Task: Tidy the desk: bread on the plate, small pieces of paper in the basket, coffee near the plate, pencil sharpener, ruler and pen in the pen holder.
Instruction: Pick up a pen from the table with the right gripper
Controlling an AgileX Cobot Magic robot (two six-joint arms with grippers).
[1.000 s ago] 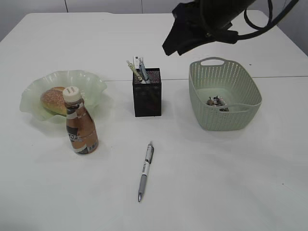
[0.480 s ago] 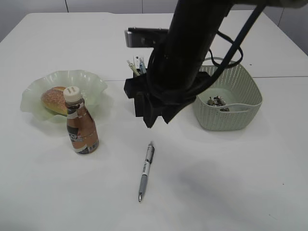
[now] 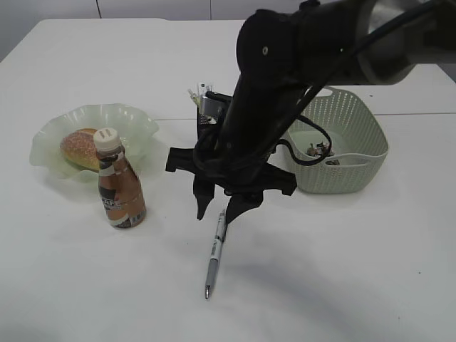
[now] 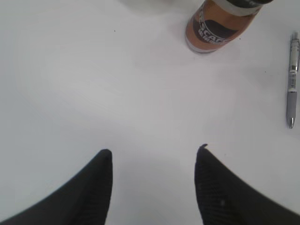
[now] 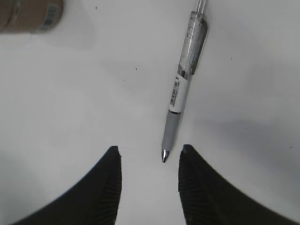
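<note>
- Lying flat on the white table [image 3: 342,285], the pen [image 3: 216,254] has its long axis running almost straight toward the camera in the exterior view, tip at the near end and clip end away, toward the pen holder [image 3: 211,114].
- In the right wrist view the pen [image 5: 183,87] slants a little, its metal tip pointing down between the two fingertips and its clear upper end cut off by the top edge.
- The right gripper [image 3: 217,208] hangs just above the far end of the pen with its jaws about half open and nothing between them; the right wrist view [image 5: 148,161] shows the same open gap.
- The left gripper [image 4: 153,157] is also partly open and empty over bare table, with the pen [image 4: 292,79] at the right edge of its view and the bottle's [image 4: 220,26] base near the top, its upper part cut off.
- The right arm [image 3: 285,92] hides most of the pen holder; only a few items poking out of it show.
- The coffee bottle [image 3: 120,182] stands upright just in front of the green plate [image 3: 135,121], which holds the bread [image 3: 80,148].
- Small scraps lie in the basket [image 3: 356,171], too small to make out.
</note>
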